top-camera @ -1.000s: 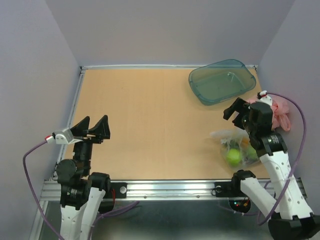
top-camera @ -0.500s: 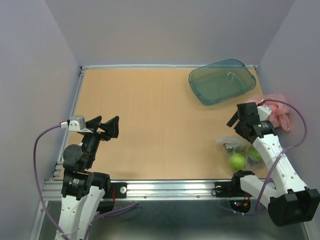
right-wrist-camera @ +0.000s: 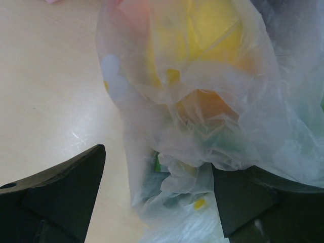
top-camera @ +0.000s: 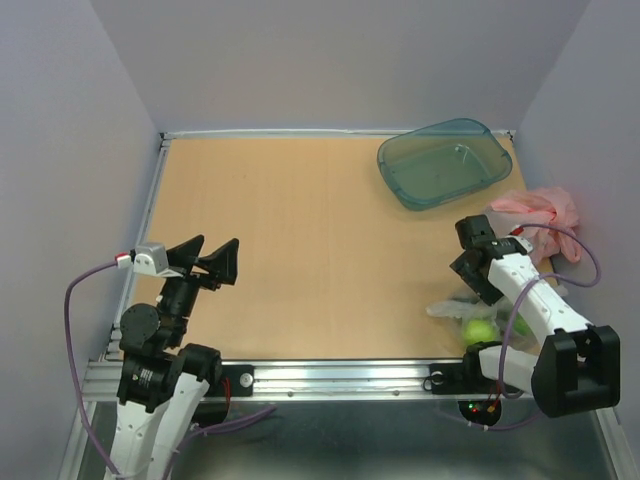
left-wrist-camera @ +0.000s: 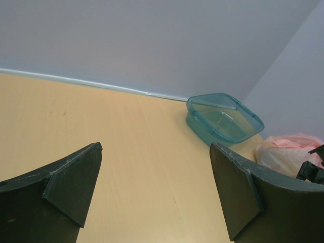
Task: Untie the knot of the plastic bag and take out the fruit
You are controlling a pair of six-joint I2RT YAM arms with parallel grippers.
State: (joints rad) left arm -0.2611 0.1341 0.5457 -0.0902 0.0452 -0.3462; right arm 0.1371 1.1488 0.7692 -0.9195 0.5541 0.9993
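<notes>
Bag of thin, crinkly, clear plastic (top-camera: 452, 308), toy fruit (top-camera: 478, 330) inside, on desk (top-camera: 300, 250) nearward of teal plastic tray (top-camera: 388, 172): light, limp, slippery. Right fingers (right-wrist-camera: 66, 182) spread astride it; left fingers (left-wrist-camera: 71, 182) spread, empty. Probably best pinched at knot.

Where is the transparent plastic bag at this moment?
In the top view the plastic bag lies on the table at its near right corner, in front of the pink bag; the right wrist view shows it between the right gripper's open jaws.
</notes>
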